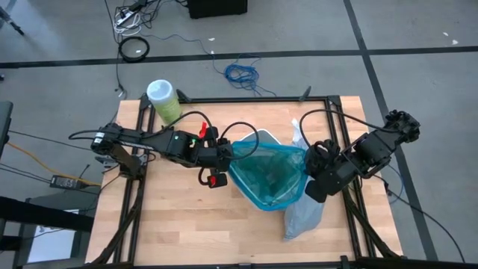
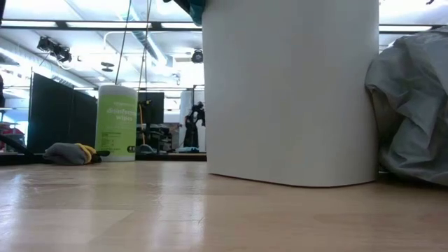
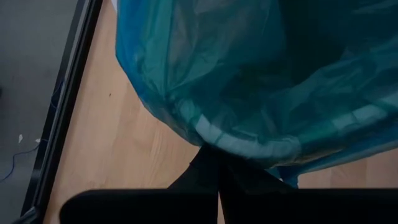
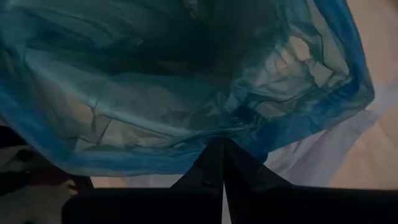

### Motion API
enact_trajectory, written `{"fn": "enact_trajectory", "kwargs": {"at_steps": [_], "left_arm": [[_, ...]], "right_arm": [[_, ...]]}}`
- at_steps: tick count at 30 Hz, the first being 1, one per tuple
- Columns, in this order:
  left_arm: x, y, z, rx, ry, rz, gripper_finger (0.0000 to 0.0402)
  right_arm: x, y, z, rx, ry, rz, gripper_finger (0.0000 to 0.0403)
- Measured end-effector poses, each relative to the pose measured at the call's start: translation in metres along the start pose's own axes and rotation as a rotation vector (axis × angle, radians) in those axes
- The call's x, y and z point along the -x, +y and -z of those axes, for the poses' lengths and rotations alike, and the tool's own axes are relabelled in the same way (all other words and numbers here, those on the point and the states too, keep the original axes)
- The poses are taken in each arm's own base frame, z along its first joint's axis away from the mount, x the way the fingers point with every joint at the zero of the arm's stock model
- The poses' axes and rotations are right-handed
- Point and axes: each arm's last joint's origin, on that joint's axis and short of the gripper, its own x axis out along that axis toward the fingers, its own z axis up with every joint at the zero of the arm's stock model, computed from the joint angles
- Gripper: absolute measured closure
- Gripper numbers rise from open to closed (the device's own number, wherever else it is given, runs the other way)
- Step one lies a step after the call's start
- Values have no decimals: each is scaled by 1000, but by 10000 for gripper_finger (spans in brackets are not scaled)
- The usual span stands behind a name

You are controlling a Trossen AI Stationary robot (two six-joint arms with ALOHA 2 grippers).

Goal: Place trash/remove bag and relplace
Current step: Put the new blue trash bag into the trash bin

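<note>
A teal-green translucent plastic bag [image 1: 269, 175] hangs open-mouthed between my two grippers, above a white bin [image 2: 294, 91] whose rim [image 1: 267, 136] peeks out behind it. My left gripper [image 1: 233, 153] is shut on the bag's left rim and my right gripper [image 1: 308, 170] on its right rim. The pale grey bag [image 1: 302, 217] lies crumpled on the table at the bin's right near side, resting on its side. No loose trash shows. My left gripper [image 3: 219, 152] pinches the teal bag's rolled rim hem [image 3: 242, 144] between its two shut fingers, slanting down from the table's left. The rim runs across the fingers, and the bag spreads away from them, clear of the table. My right gripper [image 4: 222, 142] pinches the teal bag's rim [image 4: 205, 132] on the opposite side between its shut fingers, slanting down from the table's right. The bag's mouth opens out beyond the fingertips and its film hangs slack below.
A green wipes canister [image 1: 163, 101] stands at the table's far left corner. Black frame rails [image 1: 133, 217] run along the table's left, right and far edges. Bare wood [image 1: 187, 224] lies at the near left.
</note>
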Motion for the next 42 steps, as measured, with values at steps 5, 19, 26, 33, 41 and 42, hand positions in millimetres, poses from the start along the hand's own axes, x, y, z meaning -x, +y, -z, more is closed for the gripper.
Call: {"fn": "enact_trajectory", "kwargs": {"at_steps": [5,19,26,33,41,42], "left_arm": [[0,0,0,0,0,-1,400],[0,0,0,-3,0,-1,400],[1,0,0,-3,0,-1,400],[1,0,0,-3,0,-1,400],[1,1,3,-9,23,-14,400],[1,1,3,-4,27,-15,400]], "right_arm": [[1,1,2,-28,4,-9,403],[-40,-6,10,-120,71,151,403],[-43,-9,4,-132,28,181,403],[-49,-9,2,-85,0,193,403],[-72,-1,9,-109,31,128,403],[-72,-2,10,-123,37,137,403]]}}
